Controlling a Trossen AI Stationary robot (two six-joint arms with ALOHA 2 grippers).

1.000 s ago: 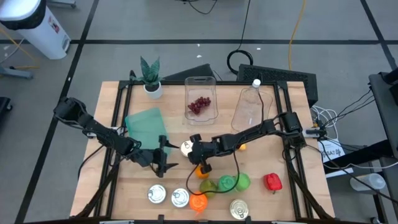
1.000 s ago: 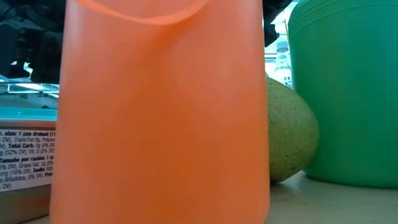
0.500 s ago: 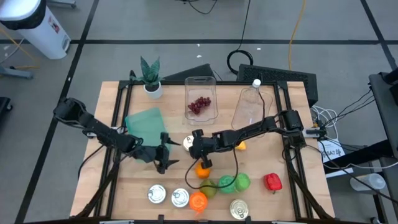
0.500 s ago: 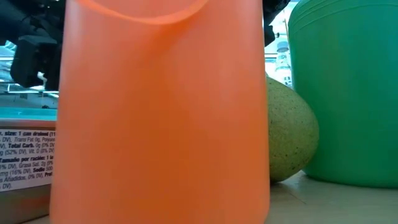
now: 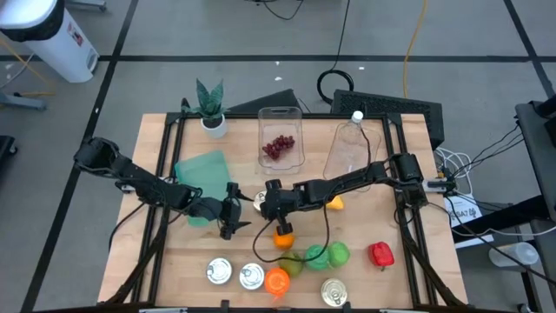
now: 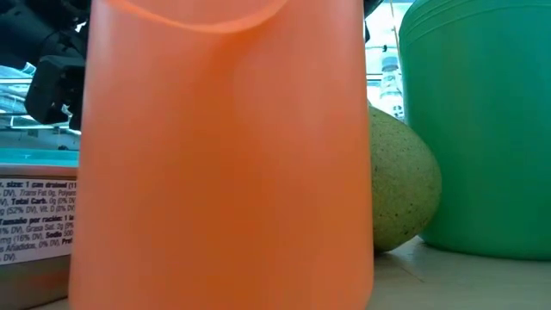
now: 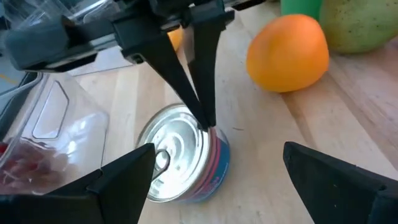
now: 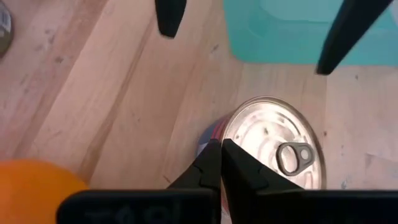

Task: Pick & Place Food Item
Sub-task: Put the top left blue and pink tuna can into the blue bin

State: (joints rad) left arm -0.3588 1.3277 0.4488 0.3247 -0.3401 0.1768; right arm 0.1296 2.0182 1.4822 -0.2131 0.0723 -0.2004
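A silver ring-pull can (image 5: 258, 203) (image 7: 181, 158) (image 8: 273, 146) is tilted, its base not flat on the wooden table. My left gripper (image 5: 231, 218) (image 7: 214, 177) sits level just left of the can, open wide, its fingers short of the can and not touching it. My right gripper (image 5: 270, 203) (image 8: 221, 163) is shut at the can's right side. An orange (image 5: 283, 236) (image 7: 287, 43) lies just near of the right gripper. In the low view an orange cup (image 6: 224, 146) hides the can. My right gripper touches the can's top rim (image 7: 208, 126) with its shut fingertips (image 8: 211, 163), slanting down from the table's right side. The can is tilted up from the table. Whether the tips only rest against the rim or pinch it, I cannot tell.
A teal lid (image 5: 201, 174) lies left of the can. A clear tub of red berries (image 5: 280, 139), a clear bottle (image 5: 349, 148) and a potted plant (image 5: 210, 106) stand far. Near the front: tins (image 5: 233, 274), green cups and fruit (image 5: 323, 256), a red pepper (image 5: 380, 254).
My left gripper has moved a little toward the far edge, closing in on the can with its fingers still open. My right gripper has drawn back from above the orange toward the far edge, ending at the can.
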